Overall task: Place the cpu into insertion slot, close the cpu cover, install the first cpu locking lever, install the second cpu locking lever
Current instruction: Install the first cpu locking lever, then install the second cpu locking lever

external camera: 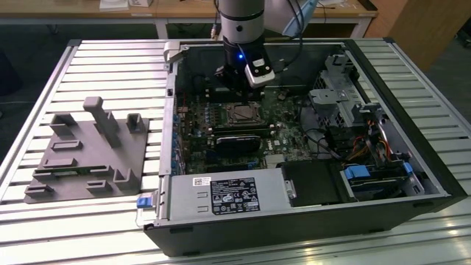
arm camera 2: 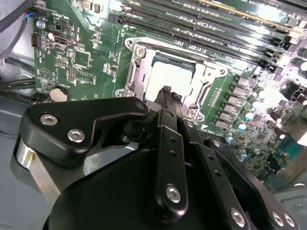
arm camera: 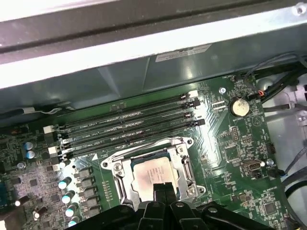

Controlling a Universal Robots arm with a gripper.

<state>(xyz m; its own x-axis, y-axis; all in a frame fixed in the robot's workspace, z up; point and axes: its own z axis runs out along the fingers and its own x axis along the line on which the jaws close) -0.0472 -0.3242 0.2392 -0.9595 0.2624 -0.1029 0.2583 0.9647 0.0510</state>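
This is looking like a robotics lab or electronics assembly workshop. An opened desktop computer case (external camera: 309, 182) is lying on a slatted aluminium worktable (external camera: 110, 66), its green motherboard (arm camera: 230, 158) showing. A grey moulded parts fixture (external camera: 85, 157) is sitting beside it, and wooden benches (external camera: 184, 11) are standing behind.

The cpu (arm camera: 152, 168), a flat square chip with a pale silver top, lies level inside the insertion slot (arm camera: 125, 188) on the green board, beside the long black memory slots. The cpu cover (arm camera: 178, 156), a thin silvery frame with a square window, lies flat around the chip in both wrist views.
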